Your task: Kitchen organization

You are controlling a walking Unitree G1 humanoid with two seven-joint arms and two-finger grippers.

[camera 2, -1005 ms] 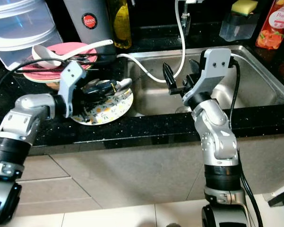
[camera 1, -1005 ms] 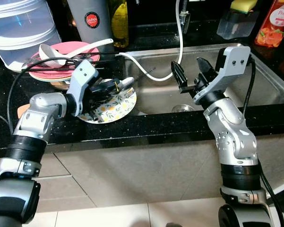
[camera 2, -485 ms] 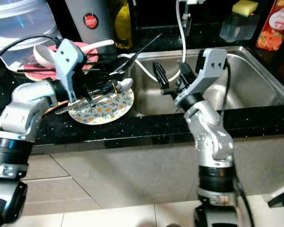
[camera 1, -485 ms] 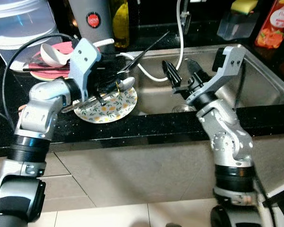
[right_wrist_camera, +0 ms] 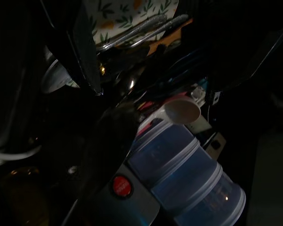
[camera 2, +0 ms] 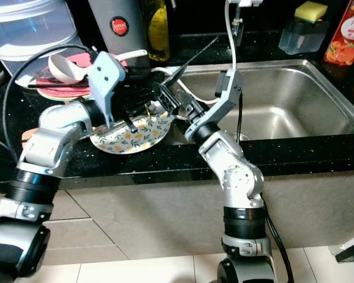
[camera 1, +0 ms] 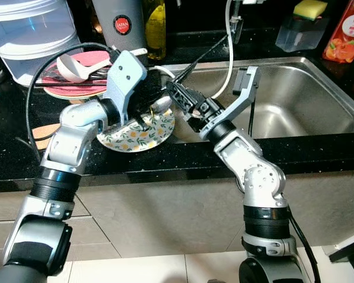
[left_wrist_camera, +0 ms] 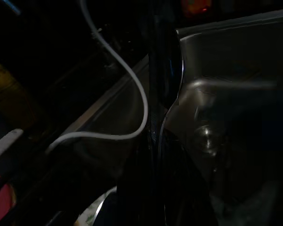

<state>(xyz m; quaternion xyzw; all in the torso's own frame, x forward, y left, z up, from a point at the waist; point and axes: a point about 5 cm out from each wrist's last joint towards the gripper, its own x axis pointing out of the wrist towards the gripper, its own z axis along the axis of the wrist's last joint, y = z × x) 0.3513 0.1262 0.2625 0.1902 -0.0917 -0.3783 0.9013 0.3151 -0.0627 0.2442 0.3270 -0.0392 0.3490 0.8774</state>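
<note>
Cutlery (camera 2: 121,125) lay bunched over the floral plate (camera 2: 138,137) on our black counter (camera 2: 135,165), just left of the steel sink (camera 2: 294,106); in the head views our left gripper (camera 2: 142,106) was closed on a dark utensil above the bundle, knife and spoon handles jutting from under it and the utensil's tapering end (camera 2: 194,56) slanting up toward the tap hose (camera 2: 231,35). Our right gripper (camera 1: 181,100) reached across the sink's corner, its fingers spread and nearly touching the left gripper. Behind the plate sat a pink plate (camera 1: 85,73) with a white ladle (camera 1: 76,66), a clear tub (camera 1: 29,35), a grey jug (camera 1: 121,23) and an oil bottle (camera 1: 156,26). From our left wrist, very dark, we made out the white hose (left_wrist_camera: 127,80) and the sink wall (left_wrist_camera: 235,61). From our right wrist we saw two black fingers (right_wrist_camera: 82,52), the floral plate (right_wrist_camera: 132,14), cutlery handles (right_wrist_camera: 141,29), the ladle (right_wrist_camera: 181,110) and the tub (right_wrist_camera: 188,174)
</note>
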